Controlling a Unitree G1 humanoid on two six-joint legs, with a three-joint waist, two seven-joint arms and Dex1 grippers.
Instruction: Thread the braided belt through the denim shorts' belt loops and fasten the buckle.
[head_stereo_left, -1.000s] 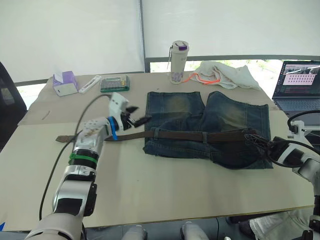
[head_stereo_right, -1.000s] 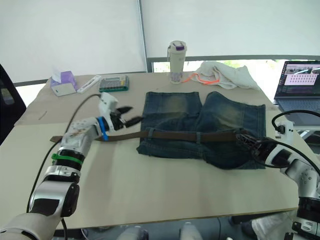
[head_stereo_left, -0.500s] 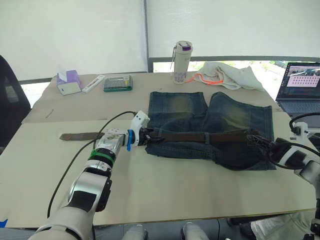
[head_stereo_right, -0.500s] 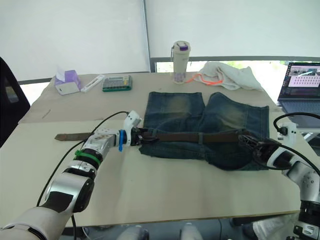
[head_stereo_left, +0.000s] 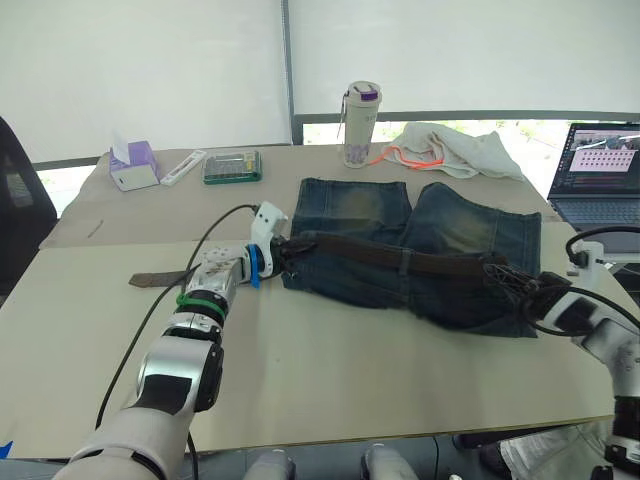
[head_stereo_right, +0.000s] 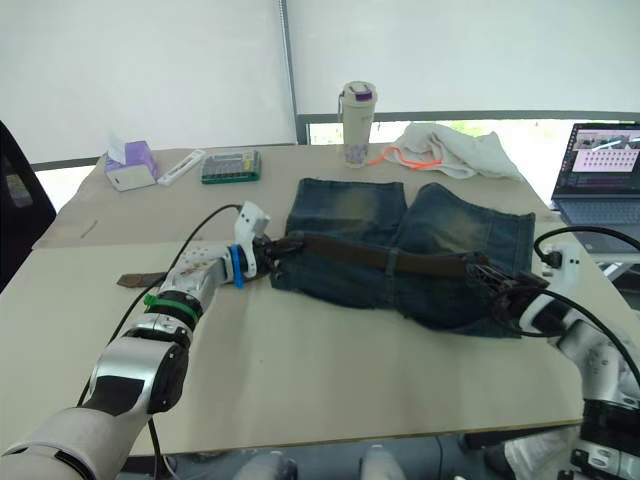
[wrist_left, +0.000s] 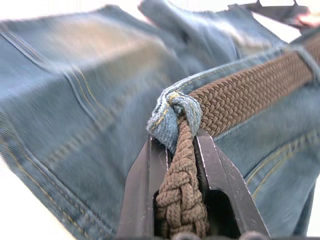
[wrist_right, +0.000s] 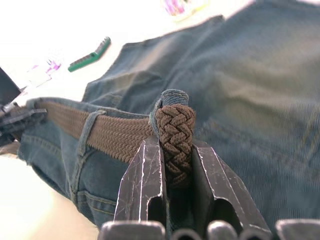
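The denim shorts (head_stereo_left: 410, 255) lie flat near the middle of a pale table (head_stereo_left: 330, 380), waistband toward the near edge and legs pointing to the far side. The braided belt (head_stereo_left: 400, 258) runs along that waistband from left to right, passing under at least one of the belt loops (head_stereo_left: 403, 262) near its centre. The belt's free tail (head_stereo_left: 158, 280) trails out to the left across the bare tabletop.

At the shorts' left corner, the left gripper (wrist_left: 181, 165) is clenched on the braided belt just where the strap enters a loop at the waistband. At the right corner, the right gripper (wrist_right: 175, 160) is likewise clamped on the belt, right against another loop. The buckle may sit at this right end, though it cannot be made out.

Along the far side of the table stand a tissue box (head_stereo_left: 131, 165), a green case (head_stereo_left: 232, 166), a drinking bottle (head_stereo_left: 359, 124) and a white cloth (head_stereo_left: 450, 148). A laptop (head_stereo_left: 598, 172) sits open at the far right.
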